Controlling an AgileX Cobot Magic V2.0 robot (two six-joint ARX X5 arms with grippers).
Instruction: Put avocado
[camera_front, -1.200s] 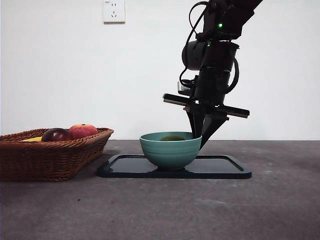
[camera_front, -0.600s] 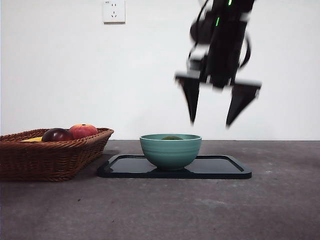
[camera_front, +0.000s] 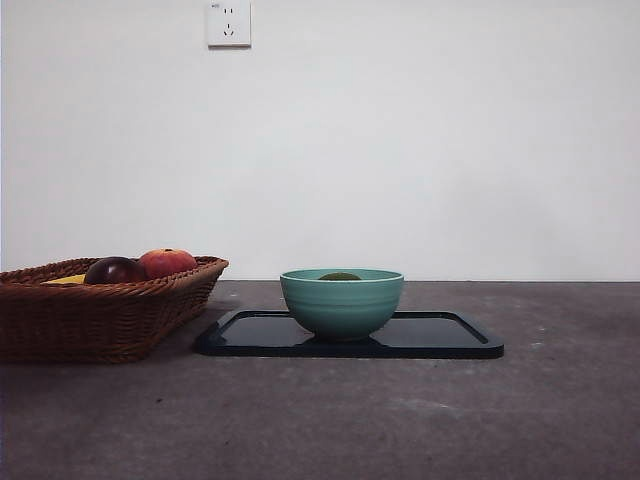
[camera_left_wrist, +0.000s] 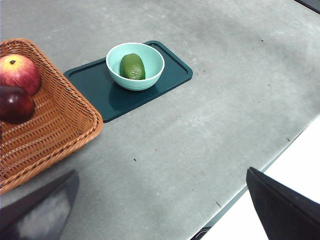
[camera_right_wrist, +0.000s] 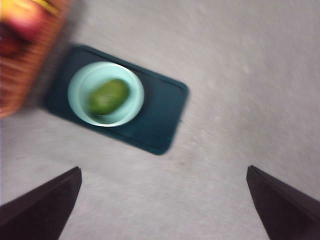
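Now the avocado lies inside the teal bowl, and both pincers hang wide open and empty above the tabletop.

The bowl stands near the middle of a dark tray; from the front only the top of the fruit shows over its rim. Left of the tray, just beside it, sits a wicker basket with a dark maroon fruit and a red-orange fruit next to each other. The left pincer is well apart from the bowl, its jaws spread. The right pincer, in a blurred view, looks down on the bowl with its jaws equally far apart. A wall socket sits high on the far wall.
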